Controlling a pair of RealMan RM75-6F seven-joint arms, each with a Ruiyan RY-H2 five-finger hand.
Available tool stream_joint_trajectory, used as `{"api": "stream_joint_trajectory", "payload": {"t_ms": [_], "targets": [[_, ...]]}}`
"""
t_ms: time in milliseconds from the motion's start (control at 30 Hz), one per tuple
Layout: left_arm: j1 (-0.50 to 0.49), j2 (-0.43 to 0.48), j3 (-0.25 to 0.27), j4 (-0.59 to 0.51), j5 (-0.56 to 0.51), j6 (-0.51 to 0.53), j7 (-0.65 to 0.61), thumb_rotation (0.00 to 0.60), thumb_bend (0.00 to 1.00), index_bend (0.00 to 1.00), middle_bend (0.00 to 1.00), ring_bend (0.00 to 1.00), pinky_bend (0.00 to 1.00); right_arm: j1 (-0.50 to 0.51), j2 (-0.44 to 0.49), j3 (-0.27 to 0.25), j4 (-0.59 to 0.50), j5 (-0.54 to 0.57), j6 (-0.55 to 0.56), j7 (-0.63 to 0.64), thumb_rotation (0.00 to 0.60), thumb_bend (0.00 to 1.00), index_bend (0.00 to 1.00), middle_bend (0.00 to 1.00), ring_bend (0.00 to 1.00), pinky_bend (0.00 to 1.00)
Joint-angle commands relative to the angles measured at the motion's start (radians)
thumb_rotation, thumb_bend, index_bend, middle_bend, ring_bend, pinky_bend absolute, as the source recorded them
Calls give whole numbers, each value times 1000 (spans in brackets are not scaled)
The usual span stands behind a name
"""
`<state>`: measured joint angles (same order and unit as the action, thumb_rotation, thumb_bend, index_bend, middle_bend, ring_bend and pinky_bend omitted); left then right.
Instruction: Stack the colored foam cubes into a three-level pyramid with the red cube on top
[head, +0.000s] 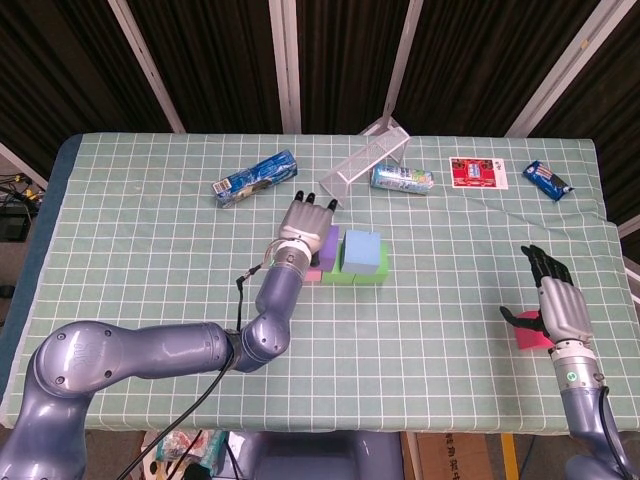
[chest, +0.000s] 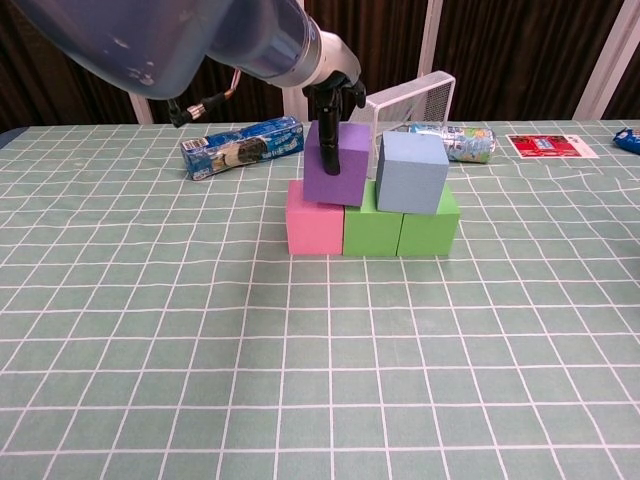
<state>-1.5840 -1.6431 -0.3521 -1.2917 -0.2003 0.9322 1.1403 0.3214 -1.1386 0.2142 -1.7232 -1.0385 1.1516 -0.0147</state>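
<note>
The purple cube (chest: 337, 165) sits tilted on the second level, over the pink cube (chest: 314, 217) and a green cube (chest: 372, 225). My left hand (head: 305, 222) grips it from above, one dark finger (chest: 328, 150) lying down its front face. The light blue cube (chest: 411, 172) stands beside it on the two green cubes (chest: 430, 228). In the head view the same stack shows as purple cube (head: 328, 243), blue cube (head: 362, 250) and green cubes (head: 355, 276). The red cube (head: 529, 332) lies near the table's right front edge. My right hand (head: 558, 306) stands beside it, fingers straight, thumb over it.
At the back lie a blue snack pack (head: 255, 178), a tipped wire basket (head: 365, 160), a can (head: 402, 180), a red card (head: 478, 171) and a small blue packet (head: 548, 178). The table (head: 120, 250) has a green checked cloth; its right edge is close to the red cube.
</note>
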Motion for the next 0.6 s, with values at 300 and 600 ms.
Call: {"api": "stream_joint_trajectory", "payload": {"t_ms": [300, 600], "targets": [[5, -16, -9, 8, 17, 10, 4, 600, 261, 0, 402, 65, 37, 0, 1, 1, 0, 2, -3, 4, 600, 262, 0, 0, 0, 0], [10, -27, -18, 11, 27, 18, 9, 600, 261, 0, 404, 66, 37, 0, 3, 2, -1, 5, -7, 9, 600, 262, 0, 0, 0, 0]]}}
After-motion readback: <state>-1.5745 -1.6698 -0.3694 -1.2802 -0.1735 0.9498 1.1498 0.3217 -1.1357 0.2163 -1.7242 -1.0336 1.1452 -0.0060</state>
